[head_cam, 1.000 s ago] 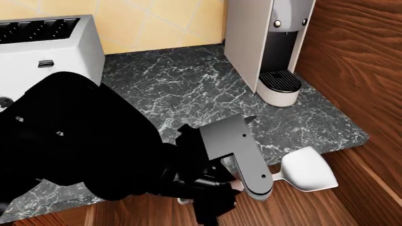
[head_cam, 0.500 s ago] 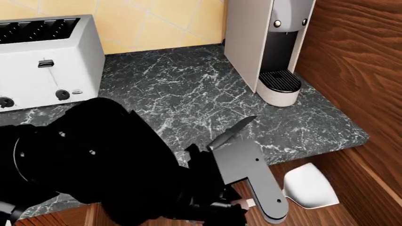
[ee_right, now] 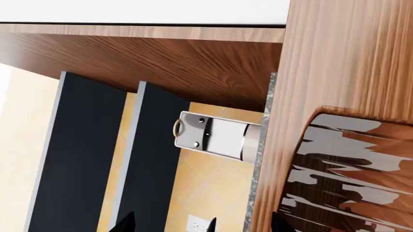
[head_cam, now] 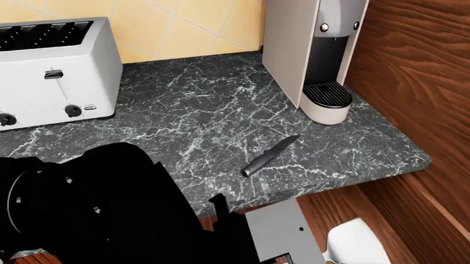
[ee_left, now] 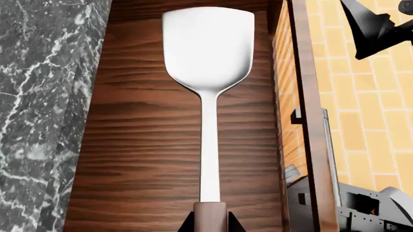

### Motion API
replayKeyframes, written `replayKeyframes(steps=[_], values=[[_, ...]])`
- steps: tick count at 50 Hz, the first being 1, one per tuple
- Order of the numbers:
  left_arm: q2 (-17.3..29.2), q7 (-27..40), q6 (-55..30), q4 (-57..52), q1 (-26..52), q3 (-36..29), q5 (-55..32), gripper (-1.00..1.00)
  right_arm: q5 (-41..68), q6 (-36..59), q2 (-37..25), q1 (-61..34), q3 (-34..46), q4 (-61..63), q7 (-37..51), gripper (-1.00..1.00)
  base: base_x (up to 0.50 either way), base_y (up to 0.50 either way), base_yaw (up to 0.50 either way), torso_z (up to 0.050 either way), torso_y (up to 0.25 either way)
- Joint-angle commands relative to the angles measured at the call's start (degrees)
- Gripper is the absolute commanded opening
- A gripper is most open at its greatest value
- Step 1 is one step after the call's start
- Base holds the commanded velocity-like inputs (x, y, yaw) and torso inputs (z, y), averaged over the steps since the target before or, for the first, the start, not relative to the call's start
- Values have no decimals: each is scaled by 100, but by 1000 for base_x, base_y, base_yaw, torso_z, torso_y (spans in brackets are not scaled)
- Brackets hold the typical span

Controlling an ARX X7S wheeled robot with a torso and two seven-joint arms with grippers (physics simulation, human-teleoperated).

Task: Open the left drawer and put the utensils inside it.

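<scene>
The left drawer (ee_left: pixel 142 145) stands open; its brown wood floor lies beside the marble counter (ee_left: pixel 38 96). My left gripper (ee_left: pixel 210 225) is shut on the brown wooden handle end of a utensil with a flat white blade (ee_left: pixel 208 46), held lengthwise over the drawer floor. Most of that blade shows in the head view, at the bottom edge over the drawer (head_cam: pixel 345 206). A small dark-grey knife (head_cam: pixel 270 155) lies on the counter near its front edge. My right gripper (ee_right: pixel 203 226) is open with nothing between its fingers, facing wood panels and tiled wall.
A white toaster (head_cam: pixel 52 71) stands at the back left of the counter and a coffee machine (head_cam: pixel 316 55) at the back right. A tall wooden cabinet side (head_cam: pixel 419 82) bounds the counter on the right. My black left arm (head_cam: pixel 96 209) fills the lower left.
My left arm has drawn back and down toward the near edge with the white-bladed utensil. The knife, partly hidden before, now shows fully on the counter and has not moved.
</scene>
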State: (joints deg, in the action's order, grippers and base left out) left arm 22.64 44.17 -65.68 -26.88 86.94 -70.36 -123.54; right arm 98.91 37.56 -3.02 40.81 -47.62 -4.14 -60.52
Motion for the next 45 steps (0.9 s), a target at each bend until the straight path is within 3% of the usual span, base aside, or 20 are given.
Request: replayKeyframes(steps=[1,45], values=[[5,138,96,34,-296,-156,329,-100,-17,-28,-13,-14,32,-45,-18,100,0,0,0,0,0],[-146,-1467,94,1352,-1562,-820,2776,-100,22,-50,-61,-24,82,-125,-63,100,0,0,0,0,0]])
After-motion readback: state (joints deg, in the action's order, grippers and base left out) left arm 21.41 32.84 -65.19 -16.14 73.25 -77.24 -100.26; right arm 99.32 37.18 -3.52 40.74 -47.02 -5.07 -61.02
